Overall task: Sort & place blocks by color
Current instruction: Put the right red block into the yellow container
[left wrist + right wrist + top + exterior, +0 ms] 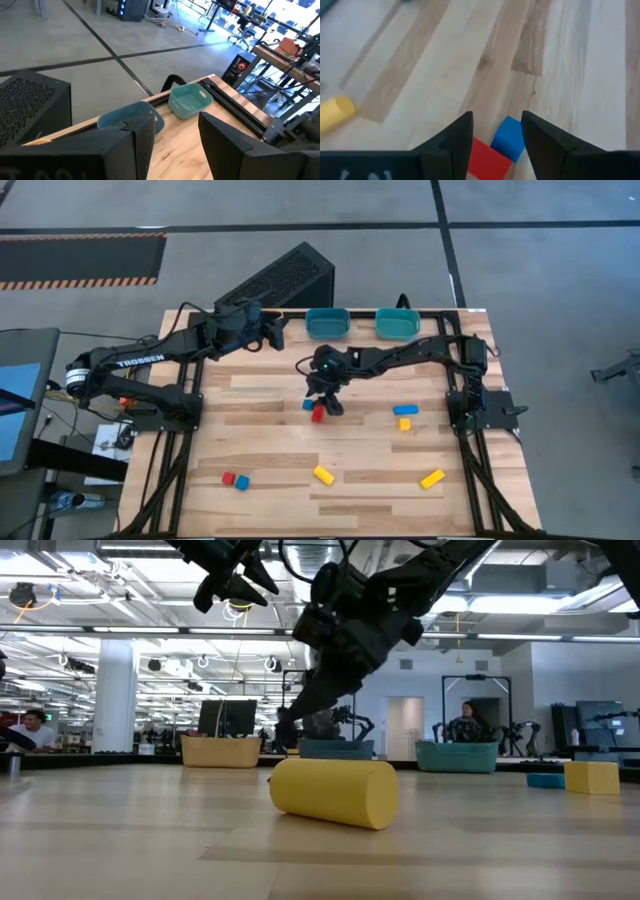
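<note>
A blue block and a red block lie side by side on the table's middle, corners nearly touching. My right gripper hovers open just above them, slanting down; in the high view it stands over the blue block and the red block. My left gripper waits open and raised at the far left, facing two teal bins, with nothing between its fingers.
Two teal bins stand at the far edge. Loose blocks lie about: blue and yellow at the right, red and blue near left, yellow ones near the front.
</note>
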Tool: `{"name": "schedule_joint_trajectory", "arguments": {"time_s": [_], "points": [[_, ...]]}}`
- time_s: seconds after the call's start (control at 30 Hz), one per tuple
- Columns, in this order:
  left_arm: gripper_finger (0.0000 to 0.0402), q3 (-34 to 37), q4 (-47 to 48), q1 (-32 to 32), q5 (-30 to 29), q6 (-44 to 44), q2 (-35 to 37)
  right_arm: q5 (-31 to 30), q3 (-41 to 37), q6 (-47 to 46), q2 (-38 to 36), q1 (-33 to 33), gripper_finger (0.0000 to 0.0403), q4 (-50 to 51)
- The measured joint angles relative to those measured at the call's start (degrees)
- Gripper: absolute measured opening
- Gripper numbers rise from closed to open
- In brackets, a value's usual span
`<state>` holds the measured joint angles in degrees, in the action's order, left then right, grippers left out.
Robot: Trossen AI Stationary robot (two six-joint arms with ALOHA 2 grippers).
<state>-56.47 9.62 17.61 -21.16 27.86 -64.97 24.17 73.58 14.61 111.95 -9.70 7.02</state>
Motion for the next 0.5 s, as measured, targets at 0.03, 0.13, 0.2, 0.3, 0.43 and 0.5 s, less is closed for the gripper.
{"name": "schedule_joint_trajectory", "arguments": {"time_s": [0.03, 0.13, 0.2, 0.3, 0.43, 0.5], "points": [[0.0141, 0.0, 0.1, 0.0, 0.6, -0.3, 0.0, 0.4, 0.0, -1.1, 0.6, -0.1, 0.0184, -0.5], [0.0141, 0.0, 0.8, 0.0, 1.4, -0.5, 0.0, 0.2, -0.3, -2.6, 2.0, -0.1, 0.0170, 2.6], [0.0141, 0.0, 1.5, -0.1, 1.4, -0.6, 0.0, 0.7, 0.0, -3.2, 3.2, -0.1, 0.0158, 1.9], [0.0141, 0.0, 2.2, -0.1, 1.1, -2.2, -0.1, 2.6, -0.2, -4.1, 3.7, 0.0, 0.0137, 4.6], [0.0141, 0.0, 1.8, 0.2, 0.3, -2.8, -0.8, 1.8, 0.0, -2.4, 3.6, -0.3, 0.0104, 4.5], [0.0141, 0.0, 2.2, 0.3, 0.3, -3.4, -1.0, 1.7, -0.1, -2.3, 3.7, -0.8, 0.0089, 5.7]]}}
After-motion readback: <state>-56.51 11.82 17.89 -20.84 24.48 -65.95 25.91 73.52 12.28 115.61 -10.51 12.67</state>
